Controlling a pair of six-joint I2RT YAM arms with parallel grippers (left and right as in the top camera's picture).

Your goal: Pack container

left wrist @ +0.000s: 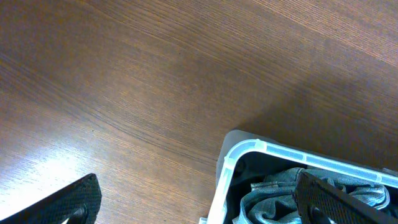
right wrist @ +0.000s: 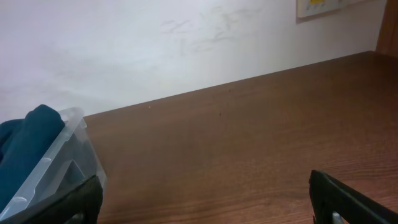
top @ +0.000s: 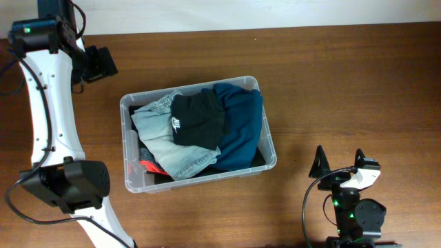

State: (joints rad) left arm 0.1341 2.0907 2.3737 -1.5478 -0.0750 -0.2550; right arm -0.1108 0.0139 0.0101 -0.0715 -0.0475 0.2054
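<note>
You seem to be at the end of the packing, or between two items: the container (top: 127, 145) already holds a pale denim piece (top: 162, 131), a black garment (top: 196, 117) and a dark blue garment (top: 241, 127), and I see no loose clothing on the table (top: 344, 69). The left gripper (top: 103, 63) has its fingers spread wide and holds nothing. It hovers above bare wood, and the nearest corner of the container, the one with the denim, is just in front of it and a little below. The right gripper (top: 339, 160) is also spread wide and empty. It sits low and points nearly level across the table, well apart from the container, which lies off to its left side with the blue garment against the clear wall. In my judgement, the next move depends on the pile. The blue garment rises a little over the rim, so you may need to press it down with one gripper. If another item is to come, I cannot see it in these views.
</note>
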